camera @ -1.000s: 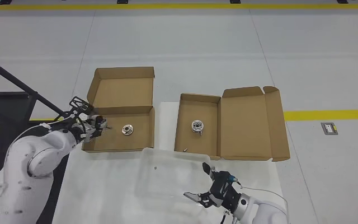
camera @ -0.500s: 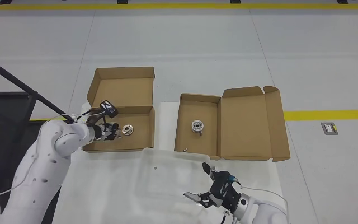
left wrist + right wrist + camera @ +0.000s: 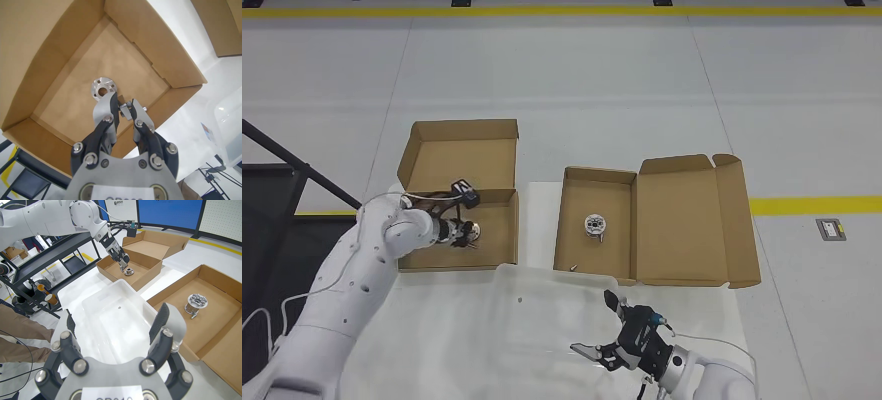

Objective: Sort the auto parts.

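One small silver metal bracket (image 3: 126, 113) clamped in my left gripper (image 3: 123, 106), inside brown cardboard box (image 3: 56, 47) beside round silver flange (image 3: 103, 89) | right gripper (image 3: 117, 314) apart; by clear plastic bin (image 3: 121, 281)

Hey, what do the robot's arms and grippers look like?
The left arm and right arm are smooth white shells with rounded joints. The left gripper and right gripper each have two silver fingers with black ribbed pads, black linkages, silver bolts and a grey base plate. Black cables loop at the left wrist.

arms (image 3: 352, 290) white, glossy | L gripper (image 3: 123, 103), R gripper (image 3: 117, 321): silver, blk pads (image 3: 158, 321), screws (image 3: 149, 364)
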Controlling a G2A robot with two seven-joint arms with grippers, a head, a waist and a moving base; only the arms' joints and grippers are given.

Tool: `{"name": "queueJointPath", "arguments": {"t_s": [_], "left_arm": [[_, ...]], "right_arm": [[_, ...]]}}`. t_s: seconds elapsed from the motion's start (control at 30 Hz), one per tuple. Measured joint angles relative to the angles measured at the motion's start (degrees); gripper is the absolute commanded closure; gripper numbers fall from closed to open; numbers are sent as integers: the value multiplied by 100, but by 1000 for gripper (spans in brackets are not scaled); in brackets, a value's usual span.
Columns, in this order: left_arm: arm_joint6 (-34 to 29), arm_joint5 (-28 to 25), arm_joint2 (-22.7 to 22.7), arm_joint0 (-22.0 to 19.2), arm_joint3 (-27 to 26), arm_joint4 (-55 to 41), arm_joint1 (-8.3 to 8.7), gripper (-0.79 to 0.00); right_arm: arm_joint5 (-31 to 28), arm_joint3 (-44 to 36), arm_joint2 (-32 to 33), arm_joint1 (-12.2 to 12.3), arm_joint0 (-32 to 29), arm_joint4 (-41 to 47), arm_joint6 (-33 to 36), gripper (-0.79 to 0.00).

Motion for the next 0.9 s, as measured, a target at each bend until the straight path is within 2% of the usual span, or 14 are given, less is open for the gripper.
{"name": "queueJointPath", "arguments": {"t_s": [0.3, 0.4, 0.47, 0.6, 0.63, 0.67, 0.9], "left_arm": [[21, -69, 502, -357, 651, 37, -312, 0], [119, 57, 616, -419, 811, 138, -396, 0], [234, 147, 689, -438, 905, 224, -452, -80], [311, 151, 765, -506, 1130, 197, -550, -369], [321, 137, 779, -532, 1191, 180, -576, -542], [330, 126, 785, -549, 1236, 164, -594, -640], [353, -95, 739, -686, 1503, 11, -665, -659]], "right_arm": [[0, 0, 0, 0, 0, 0, 0, -785], [0, 0, 0, 0, 0, 0, 0, -785], [0, 0, 0, 0, 0, 0, 0, -785], [0, 0, 0, 0, 0, 0, 0, -785], [0, 0, 0, 0, 0, 0, 0, -785], [0, 0, 0, 0, 0, 0, 0, -785], [0, 0, 0, 0, 0, 0, 0, -785]]}}
